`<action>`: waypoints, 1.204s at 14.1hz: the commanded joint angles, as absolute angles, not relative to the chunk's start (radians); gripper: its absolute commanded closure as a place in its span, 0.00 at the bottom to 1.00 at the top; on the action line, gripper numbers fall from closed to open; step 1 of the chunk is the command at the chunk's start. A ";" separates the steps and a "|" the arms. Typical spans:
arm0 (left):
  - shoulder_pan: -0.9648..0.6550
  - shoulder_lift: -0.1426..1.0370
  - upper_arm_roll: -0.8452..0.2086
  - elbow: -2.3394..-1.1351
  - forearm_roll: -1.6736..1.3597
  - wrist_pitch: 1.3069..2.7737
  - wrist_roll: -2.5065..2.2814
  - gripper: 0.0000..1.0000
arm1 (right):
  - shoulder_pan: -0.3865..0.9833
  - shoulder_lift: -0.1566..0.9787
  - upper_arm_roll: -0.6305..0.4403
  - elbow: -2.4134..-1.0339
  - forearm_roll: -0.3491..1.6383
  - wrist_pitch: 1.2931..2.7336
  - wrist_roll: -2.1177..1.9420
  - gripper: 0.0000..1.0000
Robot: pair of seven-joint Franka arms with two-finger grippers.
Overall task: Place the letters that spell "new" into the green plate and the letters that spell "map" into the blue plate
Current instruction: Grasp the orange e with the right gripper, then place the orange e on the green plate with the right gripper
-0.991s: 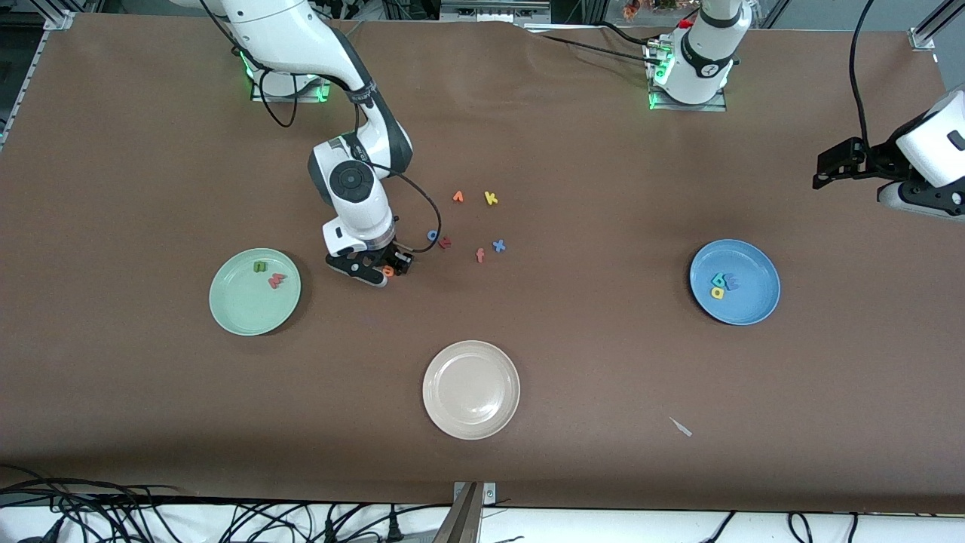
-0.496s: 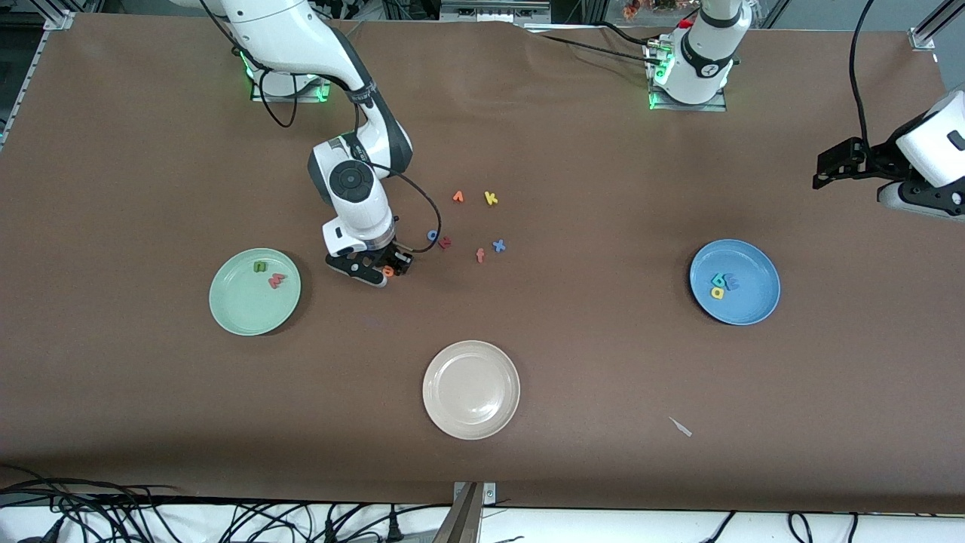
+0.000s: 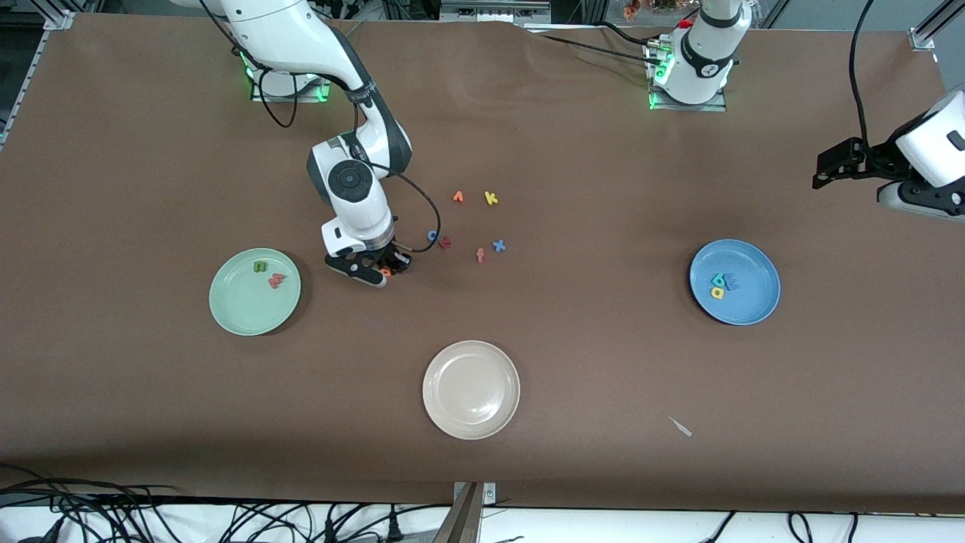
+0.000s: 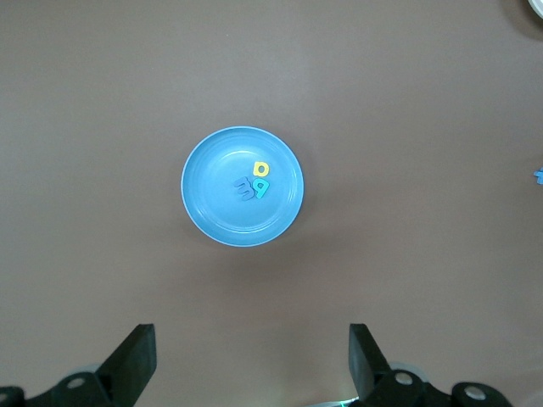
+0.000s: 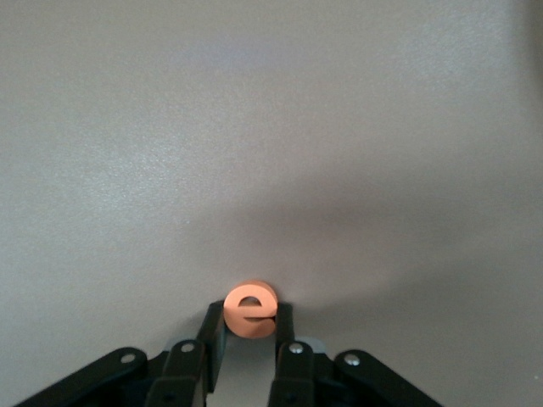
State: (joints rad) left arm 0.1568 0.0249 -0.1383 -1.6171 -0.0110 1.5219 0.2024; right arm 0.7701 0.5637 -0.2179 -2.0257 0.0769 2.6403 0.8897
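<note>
Brown tabletop point(image 3: 573, 362) all the way across, three plates on it and a small scatter of stray foam letters near the middle. The blue plate point(image 3: 735, 311), toward the left arm's end, already carries the blue "m" point(image 3: 730, 283), the yellow "a" point(image 3: 717, 292) and the teal "p" point(image 3: 718, 280), bunched and touching, so by the look of it "map" is finished. The green plate point(image 3: 245, 317), toward the right arm's end, has the green "n" point(image 3: 260, 265) and the pinkish-red "w" point(image 3: 277, 280) in it, apart from each other; only one letter is missing. And there it is: the orange "e" point(image 5: 251, 310) sits pinched between the fingers of the right hand point(image 3: 384, 271), low at the tabletop just beside the green plate, on the side nearest the stray letters, and whether it is off the surface yet I cannot tell. What seems left is a short carry over the green rim and a release. The left hand point(image 4: 253, 360) waits high above the blue plate, its fingers spread wide, holding nothing. The cream-beige plate point(image 3: 471, 422), nearest the front camera, lies bare.
</note>
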 commanded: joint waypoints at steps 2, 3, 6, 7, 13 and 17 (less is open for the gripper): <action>0.156 0.020 -0.140 -1.621 0.011 1.529 0.216 0.00 | 0.772 0.539 -0.267 -2.017 0.091 2.567 0.784 0.79; 0.156 0.020 -0.140 -1.621 0.011 1.528 0.216 0.00 | 0.772 0.522 -0.288 -2.007 0.091 2.519 0.740 0.79; 0.156 0.018 -0.140 -1.620 0.011 1.529 0.216 0.00 | 0.770 0.486 -0.371 -1.954 0.091 2.367 0.574 0.79; 0.156 0.018 -0.140 -1.621 0.011 1.528 0.216 0.00 | 0.770 0.477 -0.408 -1.941 0.091 2.317 0.504 0.79; 0.156 0.017 -0.140 -1.621 0.011 1.528 0.216 0.00 | 0.769 0.439 -0.632 -1.951 0.094 2.230 0.014 0.79; 0.156 0.018 -0.140 -1.623 0.011 1.528 0.216 0.00 | 0.721 0.385 -0.646 -2.011 0.132 2.238 -0.078 0.65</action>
